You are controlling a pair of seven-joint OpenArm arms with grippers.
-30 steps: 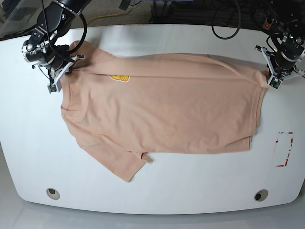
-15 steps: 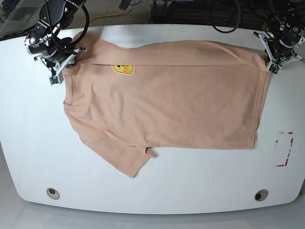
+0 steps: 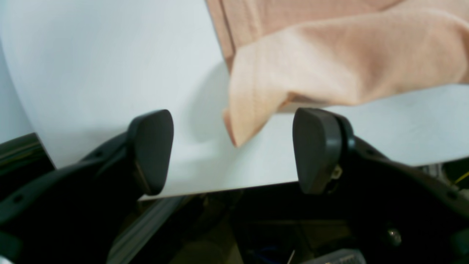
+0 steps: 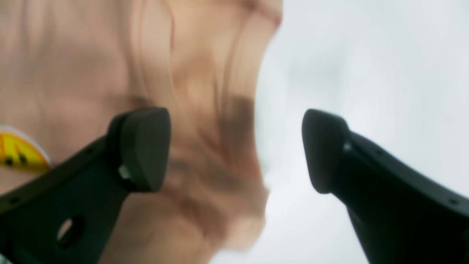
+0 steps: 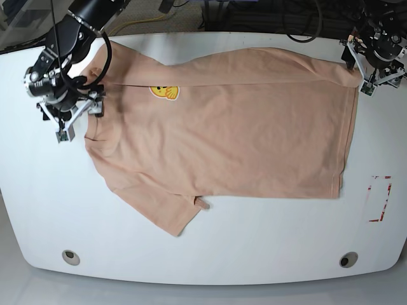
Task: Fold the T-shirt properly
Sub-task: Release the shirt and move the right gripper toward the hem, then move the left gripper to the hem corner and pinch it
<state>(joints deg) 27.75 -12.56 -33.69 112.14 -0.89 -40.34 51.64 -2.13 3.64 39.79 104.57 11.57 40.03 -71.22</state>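
The peach T-shirt (image 5: 229, 136) lies partly folded on the white table (image 5: 267, 248), collar toward the view's left, with the yellow smiley patch (image 5: 164, 93) facing up. My right gripper (image 5: 79, 119) is open beside the collar and shoulder. In the right wrist view its jaws (image 4: 234, 150) stand wide apart over blurred shirt fabric (image 4: 198, 110), with the patch (image 4: 16, 150) at the left. My left gripper (image 5: 361, 70) is open at the shirt's far right hem corner. In the left wrist view (image 3: 234, 152) that corner (image 3: 253, 106) lies loose between the fingers.
A red-outlined rectangle (image 5: 380, 198) marks the table at the right. Two round holes (image 5: 71, 257) (image 5: 348, 260) sit near the front edge. The table's far edge (image 3: 220, 187) runs right under my left gripper, with dark cables beyond it.
Both grippers have let go of the shirt. The far side now lies folded over and the patch shows only partly. My right gripper has stayed almost in place, by the shoulder.
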